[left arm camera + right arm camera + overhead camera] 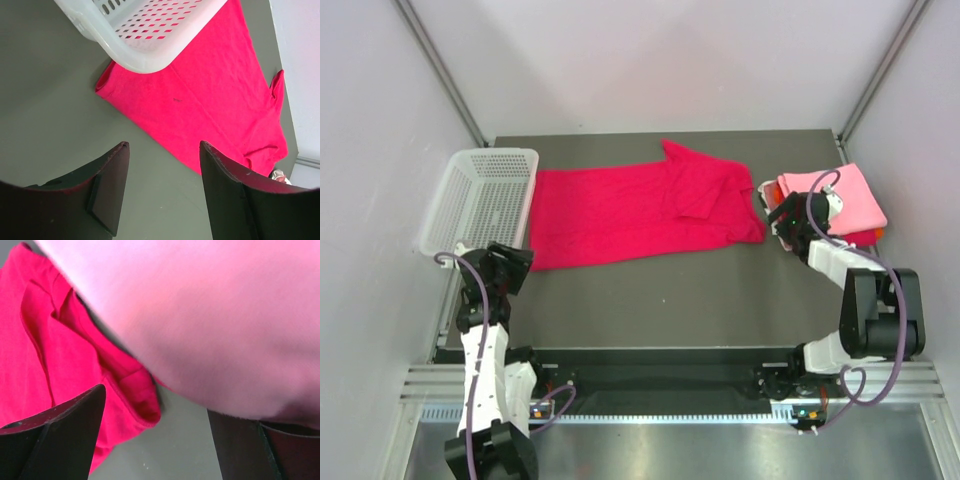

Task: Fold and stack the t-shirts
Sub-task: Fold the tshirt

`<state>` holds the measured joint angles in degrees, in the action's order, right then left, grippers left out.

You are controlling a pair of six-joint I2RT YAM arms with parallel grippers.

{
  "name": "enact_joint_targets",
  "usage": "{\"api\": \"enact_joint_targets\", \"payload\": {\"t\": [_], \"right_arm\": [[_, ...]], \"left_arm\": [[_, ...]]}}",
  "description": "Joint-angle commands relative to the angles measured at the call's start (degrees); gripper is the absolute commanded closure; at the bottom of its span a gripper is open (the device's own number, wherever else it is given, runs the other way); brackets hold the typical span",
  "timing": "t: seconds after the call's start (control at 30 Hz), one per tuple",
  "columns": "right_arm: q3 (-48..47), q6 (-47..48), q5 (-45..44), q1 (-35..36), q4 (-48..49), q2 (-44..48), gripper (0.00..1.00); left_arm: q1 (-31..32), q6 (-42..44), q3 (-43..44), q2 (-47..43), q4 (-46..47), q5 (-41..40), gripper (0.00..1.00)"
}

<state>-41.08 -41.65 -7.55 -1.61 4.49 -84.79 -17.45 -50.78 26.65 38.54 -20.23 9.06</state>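
Note:
A crimson-magenta t-shirt [640, 210] lies spread flat across the middle of the table, one sleeve folded inward; it also shows in the left wrist view [215, 95] and the right wrist view [45, 360]. At the right stands a stack of folded t-shirts, with a light pink one [832, 195] on top and a red one [865, 238] under it. My right gripper [783, 215] is open at the stack's left edge. In the right wrist view [156, 400] the pink shirt [220, 315] overhangs one finger. My left gripper [508, 262] hovers open and holds nothing [163, 145], near the crimson shirt's hem corner.
A white perforated basket [480, 195] sits at the table's left edge, its corner over the crimson shirt's hem [145, 55]. Grey walls close in on three sides. Dark table surface [680, 300] lies between the shirt and the arm bases.

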Motion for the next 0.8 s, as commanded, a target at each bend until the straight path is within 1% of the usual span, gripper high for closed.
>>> {"api": "enact_joint_targets", "payload": {"t": [0.0,0.07,0.13,0.17,0.27,0.4,0.53,0.57,0.63,0.67,0.73,0.77], "right_arm": [[0.30,2.89,-3.96,3.17,0.00,4.98,0.20],[0.65,2.19,-4.31,6.60,-1.41,6.82,0.22],[1.87,0.61,-3.61,8.54,-1.33,8.15,0.24],[3.27,-1.40,-3.87,10.73,-1.24,9.37,0.24],[6.96,-6.49,-5.54,14.07,1.03,11.75,0.26],[9.09,-12.57,-7.91,15.93,3.15,11.59,0.27],[8.83,-17.41,-8.36,15.93,5.08,7.90,0.30],[9.00,-18.89,-8.62,15.93,5.78,6.41,0.32],[8.48,-20.74,-9.15,15.32,6.58,4.82,0.36],[7.86,-21.28,-9.15,14.62,6.76,3.25,0.44],[6.63,-21.72,-8.10,14.09,6.67,1.22,0.49],[5.15,-21.81,-7.92,13.65,5.71,-0.97,0.54]], "left_arm": [[0.23,0.86,-1.43,0.83,4.93,1.31,0.38],[0.58,0.16,-2.48,1.44,5.72,1.84,0.38],[0.84,-0.72,-3.54,2.41,7.04,2.10,0.39],[1.36,-1.07,-3.89,2.93,7.57,2.02,0.40],[2.77,-2.74,-5.21,3.38,8.98,1.14,0.42],[5.84,-6.42,-7.40,3.29,10.64,-2.01,0.43],[9.71,-10.12,-9.60,2.76,12.40,-6.50,0.47],[10.85,-11.08,-10.39,2.33,14.15,-7.29,0.48],[11.39,-13.63,-12.32,2.06,15.83,-8.53,0.49],[11.74,-14.42,-12.94,2.06,17.23,-8.62,0.49],[11.83,-16.18,-14.26,2.41,18.55,-10.99,0.49],[11.91,-16.54,-14.44,3.20,19.25,-11.25,0.49]]}}
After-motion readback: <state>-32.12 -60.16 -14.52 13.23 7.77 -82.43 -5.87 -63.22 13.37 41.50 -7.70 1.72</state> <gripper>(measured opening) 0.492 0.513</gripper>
